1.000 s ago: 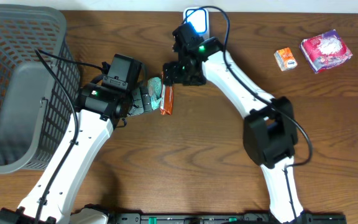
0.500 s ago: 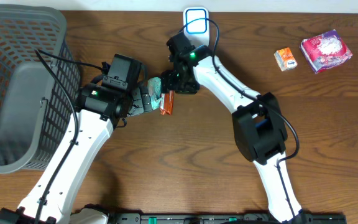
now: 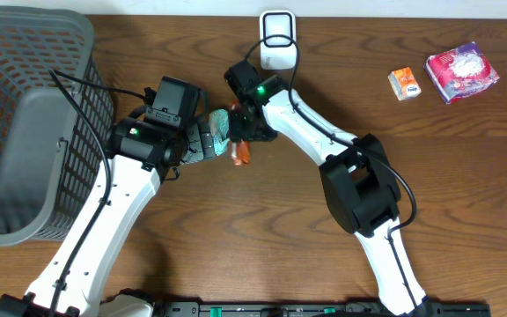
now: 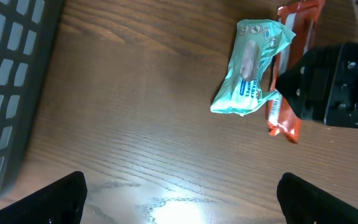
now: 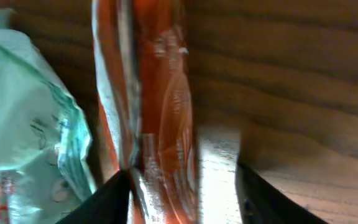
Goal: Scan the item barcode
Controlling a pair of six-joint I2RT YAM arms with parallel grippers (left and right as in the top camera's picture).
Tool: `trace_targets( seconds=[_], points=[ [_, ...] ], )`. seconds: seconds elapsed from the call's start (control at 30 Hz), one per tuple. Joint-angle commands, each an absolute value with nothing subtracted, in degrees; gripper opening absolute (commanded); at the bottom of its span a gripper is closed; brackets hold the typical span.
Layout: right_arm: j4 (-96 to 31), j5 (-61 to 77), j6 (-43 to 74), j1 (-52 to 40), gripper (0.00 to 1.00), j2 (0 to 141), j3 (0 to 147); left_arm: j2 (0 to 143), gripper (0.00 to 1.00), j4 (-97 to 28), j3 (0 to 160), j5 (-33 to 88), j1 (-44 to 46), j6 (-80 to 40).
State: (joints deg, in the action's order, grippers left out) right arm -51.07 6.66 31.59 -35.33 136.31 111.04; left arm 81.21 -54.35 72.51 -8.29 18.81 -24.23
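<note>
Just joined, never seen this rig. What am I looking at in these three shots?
Two white robot arms, left and right, at a wooden table. The overhead shot shows both; the other two come from a camera on each wrist. On the table lie a grey basket, a white scanner, an orange box, a pink packet, a green wipes packet and an orange wrapper. The left gripper hangs open, holding nothing. The right gripper straddles the orange wrapper with a gap on one side, so nothing is gripped yet.
</note>
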Motion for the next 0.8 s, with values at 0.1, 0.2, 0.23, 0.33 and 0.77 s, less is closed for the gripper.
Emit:
trace_targets(
  seconds=[0.1, 0.2, 0.23, 0.33, 0.77],
  points=[
    [-49.1, 8.1, 30.9, -35.3, 0.53, 136.1, 108.7, 81.2, 0.98, -54.6, 73.1, -9.1, 18.7, -25.0],
    [-48.1, 9.6, 29.0, -35.3, 0.46, 136.1, 108.5, 81.2, 0.98, -54.6, 73.1, -9.1, 18.7, -25.0],
    [-47.9, 9.5, 28.5, -35.2, 0.43, 136.1, 108.2, 81.2, 0.98, -54.6, 73.1, -9.1, 18.7, -25.0],
    [-45.9, 9.5, 26.0, -35.2, 0.34, 136.1, 105.9, 81.2, 0.98, -54.6, 73.1, -9.1, 18.7, -25.0],
    [-62.8, -16.0, 20.5, -32.2, 0.01, 135.1, 115.7, 81.2, 0.98, -54.6, 73.1, -9.1, 18.7, -25.0]
  ],
)
